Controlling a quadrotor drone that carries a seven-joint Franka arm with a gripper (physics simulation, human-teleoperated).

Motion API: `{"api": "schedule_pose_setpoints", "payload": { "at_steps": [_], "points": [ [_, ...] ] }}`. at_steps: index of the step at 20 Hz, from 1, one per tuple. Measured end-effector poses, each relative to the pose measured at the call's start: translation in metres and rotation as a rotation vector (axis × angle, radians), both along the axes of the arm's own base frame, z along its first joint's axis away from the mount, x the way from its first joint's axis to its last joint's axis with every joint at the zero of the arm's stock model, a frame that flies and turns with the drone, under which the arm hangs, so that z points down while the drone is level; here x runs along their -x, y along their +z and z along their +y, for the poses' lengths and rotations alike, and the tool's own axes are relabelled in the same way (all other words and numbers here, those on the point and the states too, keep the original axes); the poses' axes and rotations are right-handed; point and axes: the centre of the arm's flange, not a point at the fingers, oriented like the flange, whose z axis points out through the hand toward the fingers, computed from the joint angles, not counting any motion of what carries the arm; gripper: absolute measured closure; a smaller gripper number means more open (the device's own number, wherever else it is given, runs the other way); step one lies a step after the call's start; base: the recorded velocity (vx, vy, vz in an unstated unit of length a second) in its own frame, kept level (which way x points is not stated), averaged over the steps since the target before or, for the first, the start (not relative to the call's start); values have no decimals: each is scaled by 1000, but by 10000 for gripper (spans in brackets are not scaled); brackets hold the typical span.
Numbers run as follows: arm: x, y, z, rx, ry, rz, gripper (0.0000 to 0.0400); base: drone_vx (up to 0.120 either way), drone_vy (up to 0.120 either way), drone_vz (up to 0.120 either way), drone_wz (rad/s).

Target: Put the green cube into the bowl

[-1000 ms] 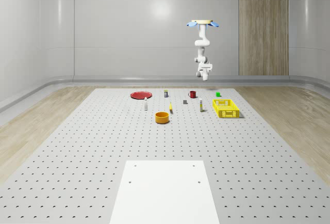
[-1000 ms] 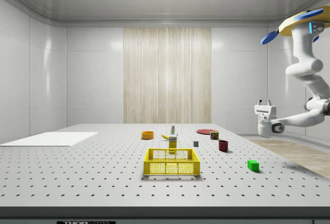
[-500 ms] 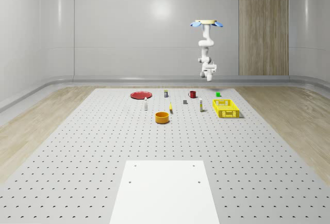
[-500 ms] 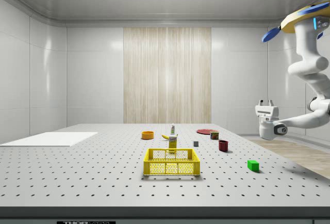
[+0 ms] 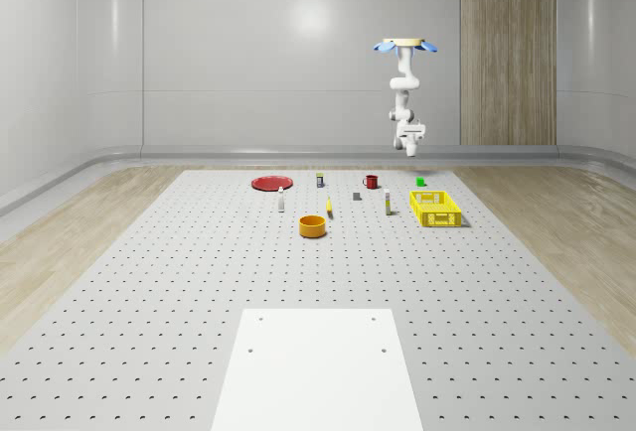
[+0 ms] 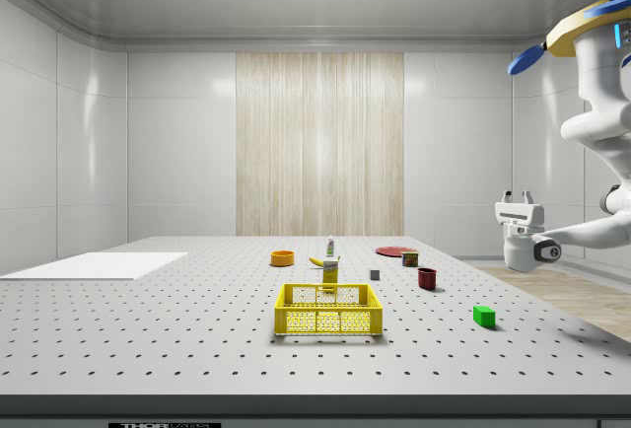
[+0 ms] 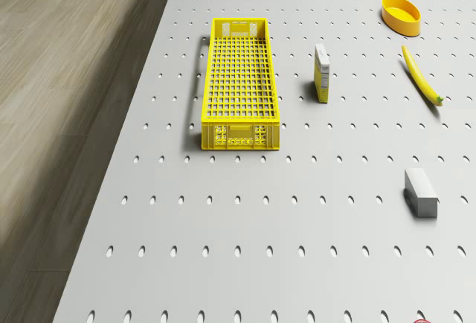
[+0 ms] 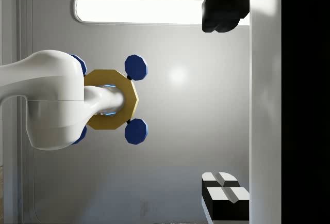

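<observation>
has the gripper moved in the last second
Yes. In the side view the gripper has shifted toward the view's right, away from the yellow crate, staying above the green cube. In the whole-scene view it has drifted right toward the wood wall panel.

Yellow crate (image 7: 240, 85), banana (image 7: 422, 77), red mug (image 6: 427, 278).

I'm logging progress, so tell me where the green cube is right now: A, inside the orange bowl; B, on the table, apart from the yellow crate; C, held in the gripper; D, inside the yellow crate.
B: the green cube sits on the table, clear of the yellow crate.
</observation>
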Motion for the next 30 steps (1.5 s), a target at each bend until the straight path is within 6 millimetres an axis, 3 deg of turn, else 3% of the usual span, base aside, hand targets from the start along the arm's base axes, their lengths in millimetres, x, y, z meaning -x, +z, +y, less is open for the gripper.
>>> {"api": "schedule_pose_setpoints", "payload": {
  "at_steps": [13,20,25,30],
  "points": [
    [1,0,5,49,-1,-10,0,120,3,0,0],
    [1,-2,17,175,-4,-15,0,120,0,0,0],
    [2,-9,40,412,-10,-18,0,120,0,0,0],
    [1,-40,78,916,-21,-19,0,56,0,-40,0]
  ]
}}
